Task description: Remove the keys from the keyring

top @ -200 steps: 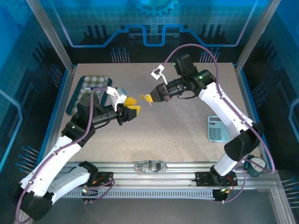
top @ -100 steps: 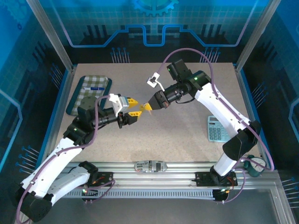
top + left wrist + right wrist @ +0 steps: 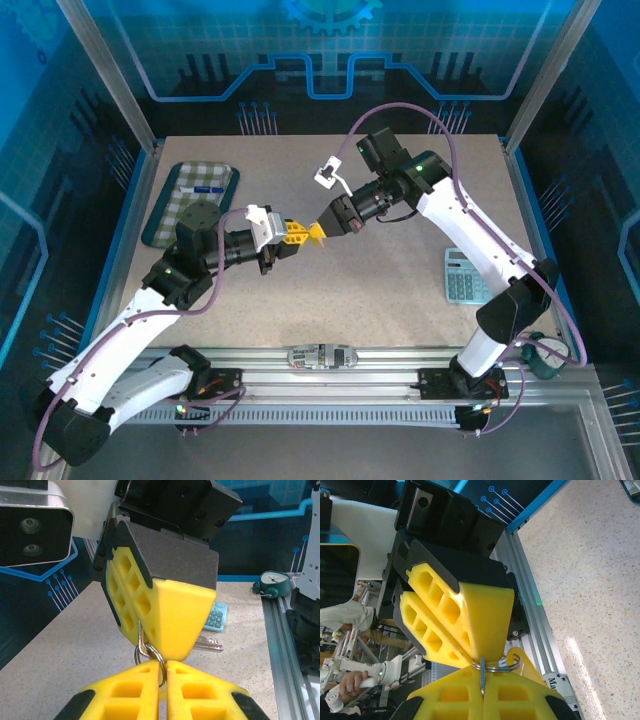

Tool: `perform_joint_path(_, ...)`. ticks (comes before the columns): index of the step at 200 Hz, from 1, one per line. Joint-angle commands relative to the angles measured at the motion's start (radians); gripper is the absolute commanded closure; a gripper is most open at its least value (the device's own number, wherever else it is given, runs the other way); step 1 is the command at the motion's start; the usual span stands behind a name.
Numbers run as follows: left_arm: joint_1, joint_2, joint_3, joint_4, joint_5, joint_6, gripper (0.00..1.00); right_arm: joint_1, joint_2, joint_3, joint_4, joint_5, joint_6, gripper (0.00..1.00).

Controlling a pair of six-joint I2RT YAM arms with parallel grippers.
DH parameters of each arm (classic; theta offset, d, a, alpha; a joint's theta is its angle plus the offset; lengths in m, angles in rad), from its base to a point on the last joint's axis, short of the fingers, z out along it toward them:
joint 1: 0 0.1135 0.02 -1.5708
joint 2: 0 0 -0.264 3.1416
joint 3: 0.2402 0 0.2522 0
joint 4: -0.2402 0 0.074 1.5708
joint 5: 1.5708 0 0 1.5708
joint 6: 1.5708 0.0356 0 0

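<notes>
Above the table's middle my two grippers meet tip to tip. My left gripper (image 3: 296, 236) (image 3: 164, 664) is shut on the silver split ring of the keyring (image 3: 137, 655) (image 3: 498, 669), whose yellow tag (image 3: 520, 663) hangs beside the ring. My right gripper (image 3: 320, 229) (image 3: 482, 672) is shut on the key (image 3: 481, 677), seen edge-on between its pads. In the left wrist view the key's toothed blade (image 3: 210, 644) sticks out to the right from behind the right gripper's yellow fingers (image 3: 175, 615). The key is still threaded on the ring.
A teal calculator (image 3: 464, 275) (image 3: 216, 616) lies on the table at the right. A checked tray (image 3: 190, 200) sits at the back left. A green round timer (image 3: 272, 582) rests by the right rail, and a small printed object (image 3: 322, 355) lies on the front rail.
My left gripper moved right to the right gripper's tips and shut on the ring. The right gripper came slightly down and left early on, then held still, staying shut.
</notes>
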Motion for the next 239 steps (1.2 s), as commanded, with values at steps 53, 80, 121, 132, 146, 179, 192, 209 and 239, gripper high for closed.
perform_joint_path(53, -0.020, 0.022, 0.042, 0.003, 0.001, 0.032, 1.00, 0.016, -0.007, 0.025, -0.014, -0.022, -0.017, 1.00)
perform_joint_path(80, -0.021, 0.006, 0.008, 0.072, -0.029, -0.005, 1.00, 0.010, -0.017, 0.000, 0.022, -0.032, 0.012, 0.88)
perform_joint_path(121, -0.022, -0.006, -0.022, 0.142, -0.061, -0.052, 1.00, -0.006, -0.101, -0.160, 0.299, -0.119, 0.185, 0.75)
perform_joint_path(132, -0.022, -0.006, -0.023, 0.149, -0.063, -0.055, 1.00, -0.005, -0.118, -0.188, 0.353, -0.119, 0.222, 0.74)
perform_joint_path(146, -0.022, -0.009, -0.024, 0.157, -0.072, -0.058, 1.00, -0.006, -0.135, -0.214, 0.409, -0.126, 0.263, 0.72)
perform_joint_path(179, -0.024, -0.010, -0.034, 0.191, -0.086, -0.079, 1.00, -0.007, -0.184, -0.331, 0.678, -0.152, 0.440, 0.68)
perform_joint_path(192, -0.024, -0.014, -0.040, 0.207, -0.098, -0.086, 1.00, -0.006, -0.203, -0.375, 0.777, -0.156, 0.502, 0.69)
perform_joint_path(209, -0.024, -0.018, -0.046, 0.225, -0.107, -0.096, 1.00, -0.007, -0.224, -0.430, 0.909, -0.147, 0.587, 0.70)
perform_joint_path(239, -0.024, -0.021, -0.048, 0.238, -0.114, -0.116, 1.00, -0.017, -0.264, -0.530, 1.172, -0.107, 0.750, 0.68)
